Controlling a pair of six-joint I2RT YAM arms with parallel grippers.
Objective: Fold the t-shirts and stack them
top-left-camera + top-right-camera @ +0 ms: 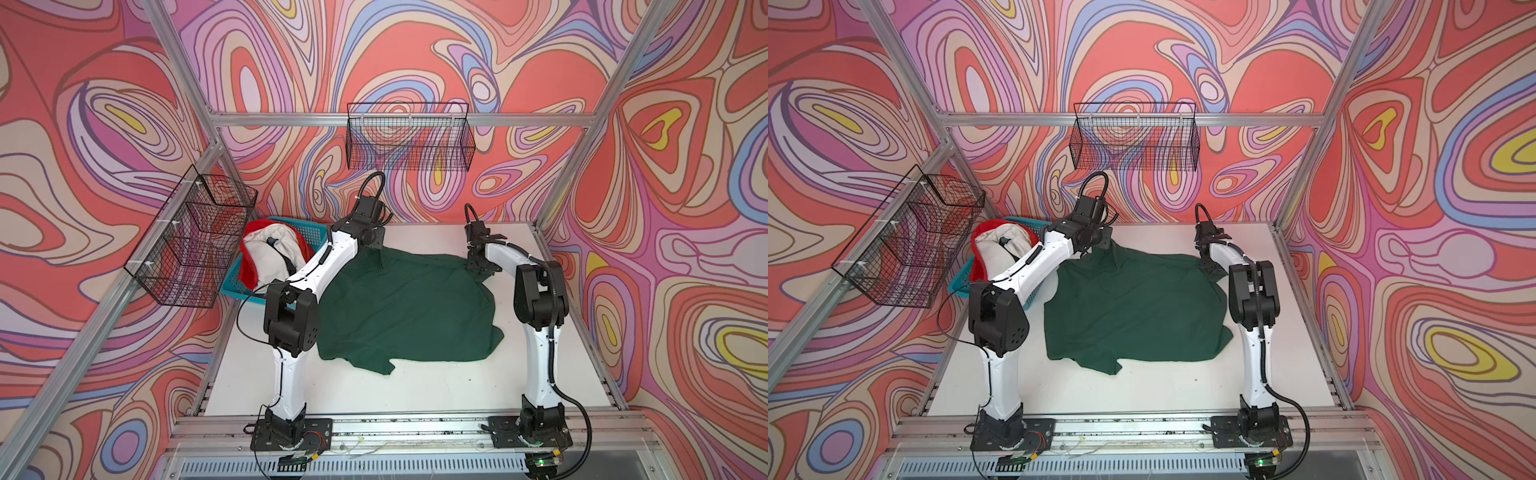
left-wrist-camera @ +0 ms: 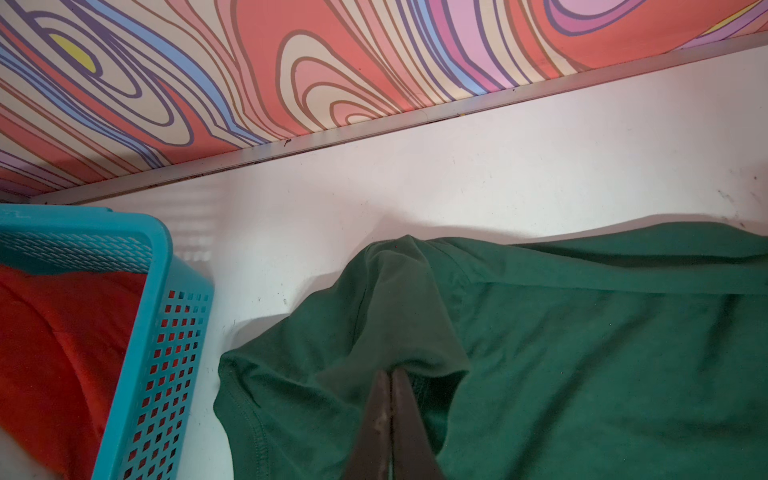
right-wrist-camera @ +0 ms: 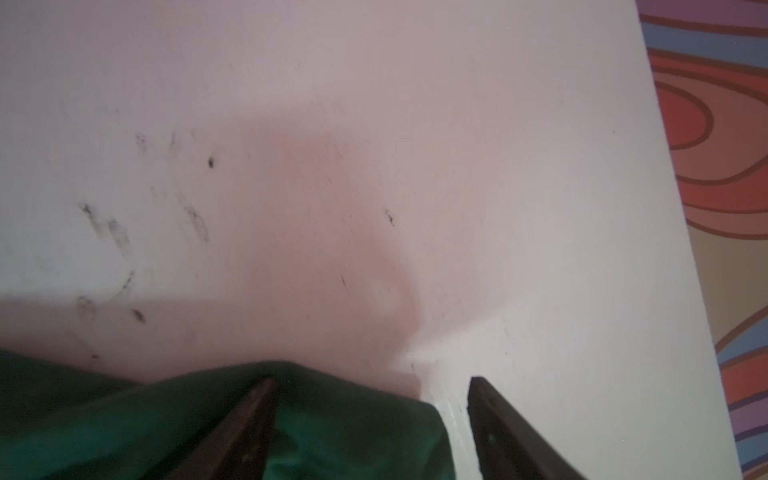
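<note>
Left gripper (image 2: 390, 376) clamps the far corner of the green t-shirt (image 1: 407, 307), rumpled on the table (image 1: 436, 386); right gripper (image 3: 372, 380) gapes astride its edge; spreading seems underway; next, right must close and pull taut.

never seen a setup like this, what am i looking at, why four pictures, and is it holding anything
Two white-and-black robot arms stand at the near edge of a white table, each ending in a two-fingered gripper. Two pictures come from two cameras overhead and show nearly the same scene; the other two come from cameras on the arms' wrists, looking along the fingers. A dark green t-shirt lies rumpled on the table. A blue basket at the far left holds a red shirt and a white shirt. The left gripper is shut, pinching a fold of the green t-shirt. The right gripper is open at the shirt's far right corner, gripping nothing.
</note>
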